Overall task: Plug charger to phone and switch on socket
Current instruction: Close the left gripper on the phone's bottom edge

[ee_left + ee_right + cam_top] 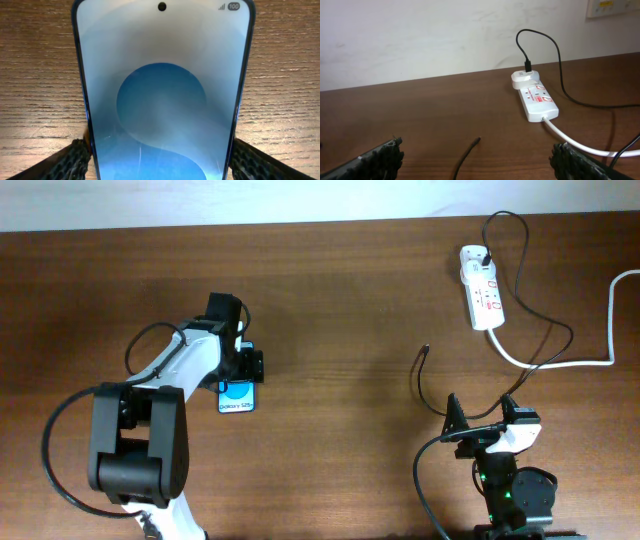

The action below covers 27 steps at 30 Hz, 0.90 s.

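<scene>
The phone (pixel 237 396) lies flat on the wooden table, and its blue screen (pixel 162 100) fills the left wrist view. My left gripper (pixel 240 375) (pixel 160 167) is open and straddles it, one finger (pixel 70 160) close beside each long edge. The charger is a thin black cable (pixel 417 380) whose free tip (pixel 476 141) rests on the table ahead of my right gripper (pixel 482 412) (pixel 477 162). That gripper is open and holds nothing. The cable's other end sits in the white socket (pixel 482 288) (pixel 536 96) at the back right.
A thick white cord (pixel 560 365) (pixel 575 142) runs from the socket toward the right edge and passes close by my right gripper's right finger. A pale wall rises behind the table's far edge.
</scene>
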Each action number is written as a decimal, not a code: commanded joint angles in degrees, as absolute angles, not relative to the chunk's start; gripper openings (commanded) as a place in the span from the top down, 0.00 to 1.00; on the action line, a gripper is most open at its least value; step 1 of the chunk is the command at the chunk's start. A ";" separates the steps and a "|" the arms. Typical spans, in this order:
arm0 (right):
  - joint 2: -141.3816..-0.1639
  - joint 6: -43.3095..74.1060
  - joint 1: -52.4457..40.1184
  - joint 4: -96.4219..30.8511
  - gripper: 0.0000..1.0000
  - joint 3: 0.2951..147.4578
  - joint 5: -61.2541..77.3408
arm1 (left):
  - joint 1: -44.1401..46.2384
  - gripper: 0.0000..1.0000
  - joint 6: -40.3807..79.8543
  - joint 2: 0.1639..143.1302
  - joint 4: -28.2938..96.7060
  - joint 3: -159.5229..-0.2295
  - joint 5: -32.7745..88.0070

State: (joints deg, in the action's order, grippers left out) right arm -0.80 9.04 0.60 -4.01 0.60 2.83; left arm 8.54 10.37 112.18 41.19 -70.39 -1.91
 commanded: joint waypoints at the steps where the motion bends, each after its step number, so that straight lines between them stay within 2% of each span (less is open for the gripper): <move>1: -0.36 8.99 0.75 -4.29 0.02 0.32 3.09 | 8.36 0.11 10.68 116.79 42.30 -66.72 0.23; 3: -0.36 8.99 0.75 -4.29 0.02 0.32 3.11 | 8.47 0.14 10.68 116.79 42.30 -66.57 0.23; 6: -0.36 8.99 0.75 -4.29 0.02 0.32 3.09 | 8.45 0.23 10.68 116.79 42.30 -66.46 0.21; 20: -0.36 8.99 0.75 -4.29 0.02 0.32 3.09 | 8.45 0.39 10.68 116.77 42.72 -66.87 0.25; 27: -0.36 8.99 0.75 -4.29 0.02 0.32 3.09 | 8.47 0.49 10.66 116.77 51.72 -74.59 0.23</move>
